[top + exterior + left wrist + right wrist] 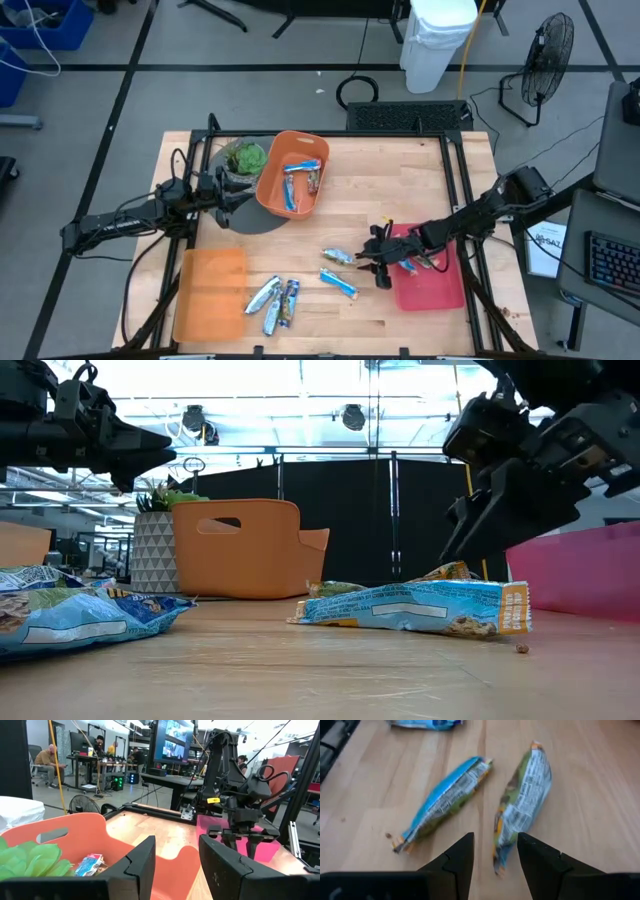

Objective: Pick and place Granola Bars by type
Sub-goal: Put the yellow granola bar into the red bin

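Observation:
Two granola bars lie flat on the wood in front of my right gripper (495, 862): a greenish-silver one (522, 802) and a bright blue one (445, 800). That gripper (378, 265) is open and hovers just above the table beside the pink tray (440, 285). The greenish bar's near end lies below the gap between the fingers. Three more bars (275, 300) lie clustered near the table's near edge, and others sit in the orange bin (298, 178) and the pink tray. My left gripper (240, 197) is open and holds nothing, raised beside the orange bin's rim (75, 825).
A potted plant (245, 158) stands at the far left, next to the orange bin. A flat orange tray (210, 290) lies at the near left corner. A dark round mat (250, 218) shows under the bin. Bare wood lies between the bin and the loose bars.

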Controlling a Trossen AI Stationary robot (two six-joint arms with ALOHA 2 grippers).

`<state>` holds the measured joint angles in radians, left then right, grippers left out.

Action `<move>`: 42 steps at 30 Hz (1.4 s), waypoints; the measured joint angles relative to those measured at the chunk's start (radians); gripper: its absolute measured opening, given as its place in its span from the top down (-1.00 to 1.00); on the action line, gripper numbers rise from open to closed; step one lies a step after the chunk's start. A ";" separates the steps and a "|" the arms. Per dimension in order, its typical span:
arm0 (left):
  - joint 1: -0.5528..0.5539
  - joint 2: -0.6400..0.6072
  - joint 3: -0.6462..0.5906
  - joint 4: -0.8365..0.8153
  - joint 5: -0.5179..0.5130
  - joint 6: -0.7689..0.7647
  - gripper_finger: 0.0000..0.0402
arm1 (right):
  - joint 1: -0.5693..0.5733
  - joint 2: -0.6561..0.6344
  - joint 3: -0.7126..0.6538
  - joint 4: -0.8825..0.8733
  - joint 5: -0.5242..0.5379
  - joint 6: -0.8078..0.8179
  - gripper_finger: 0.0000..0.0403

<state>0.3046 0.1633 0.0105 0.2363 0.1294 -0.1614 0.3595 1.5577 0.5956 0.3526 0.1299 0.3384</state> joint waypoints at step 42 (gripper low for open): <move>0.000 0.000 0.000 0.000 0.000 0.000 0.23 | -0.019 0.032 0.000 0.047 0.025 -0.158 1.00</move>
<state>0.3046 0.1631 0.0105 0.2363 0.1295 -0.1616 0.3401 1.5898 0.5956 0.3999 0.1551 0.1804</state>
